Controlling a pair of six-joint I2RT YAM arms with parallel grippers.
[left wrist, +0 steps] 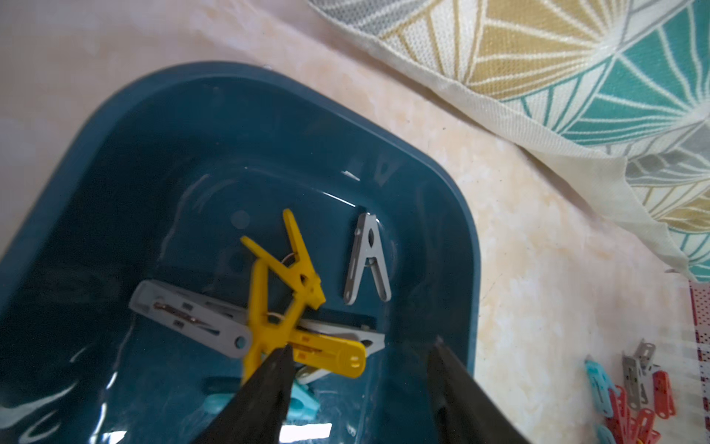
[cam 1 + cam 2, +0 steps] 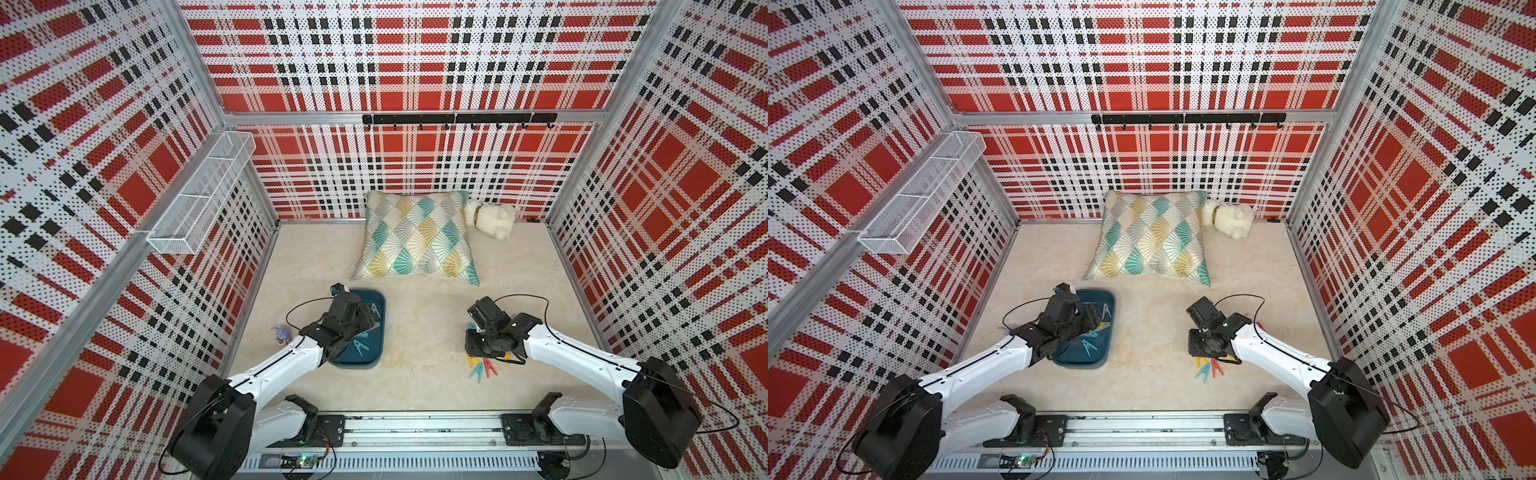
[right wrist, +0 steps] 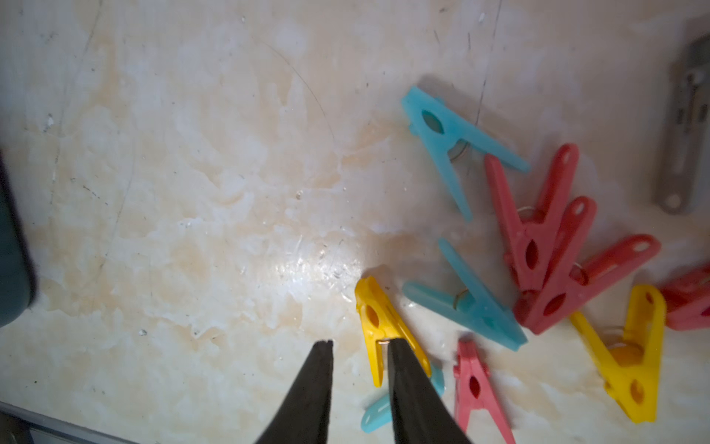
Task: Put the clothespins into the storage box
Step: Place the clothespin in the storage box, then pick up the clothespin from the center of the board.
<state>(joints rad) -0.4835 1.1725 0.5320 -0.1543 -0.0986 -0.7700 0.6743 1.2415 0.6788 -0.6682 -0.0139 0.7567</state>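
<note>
With left gripper [image 1: 361,346] spread wide and empty over box [image 1: 473,246], pegs [image 1: 367,261] already inside; with right gripper [image 3: 360,344] narrowly parted, empty, one tip above yellow peg [image 3: 374,311] beside loose heap [image 3: 545,269] on table [image 3: 192,192]: risks shoving it away, closing off-centre.

Red plaid perforated walls [image 2: 415,62] enclose a cream marbled floor [image 2: 415,386] with a patterned cushion [image 2: 415,237].

No readable text, labels, brands, numbers or signs on anything visible.
</note>
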